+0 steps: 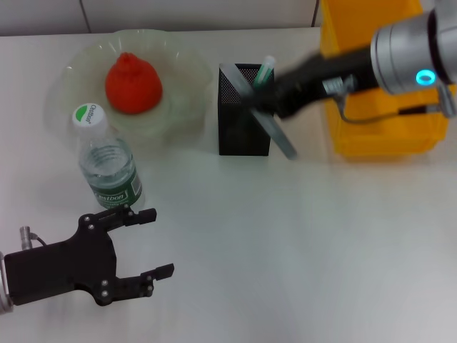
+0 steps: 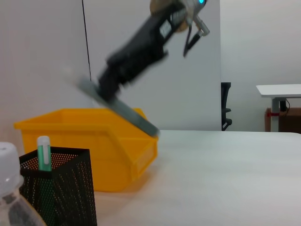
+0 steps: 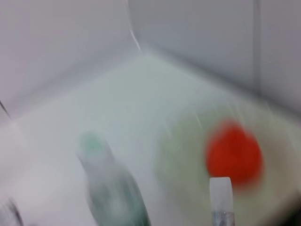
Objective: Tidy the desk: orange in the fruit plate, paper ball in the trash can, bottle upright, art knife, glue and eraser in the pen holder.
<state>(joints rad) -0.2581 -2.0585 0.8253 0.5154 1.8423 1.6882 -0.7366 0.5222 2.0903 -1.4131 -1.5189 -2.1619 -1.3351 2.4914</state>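
The right gripper (image 1: 265, 107) hangs over the pen holder (image 1: 245, 121), its jaws closed on the knife (image 1: 260, 114), a long grey strip slanting across the holder's rim. A green-and-white glue stick (image 1: 265, 71) stands inside the holder. The bin (image 1: 378, 136) sits just beside the holder. The orange (image 1: 133, 83) lies in the plate (image 1: 78, 64). The bottle (image 1: 107, 161) stands upright on the bench (image 1: 300, 243). The left gripper (image 1: 146, 243) rests near the bottle, jaws open and empty.

The right gripper (image 1: 265, 107) is seen upper centre, clamped shut; the left gripper (image 1: 153, 241), lower left, is spread.
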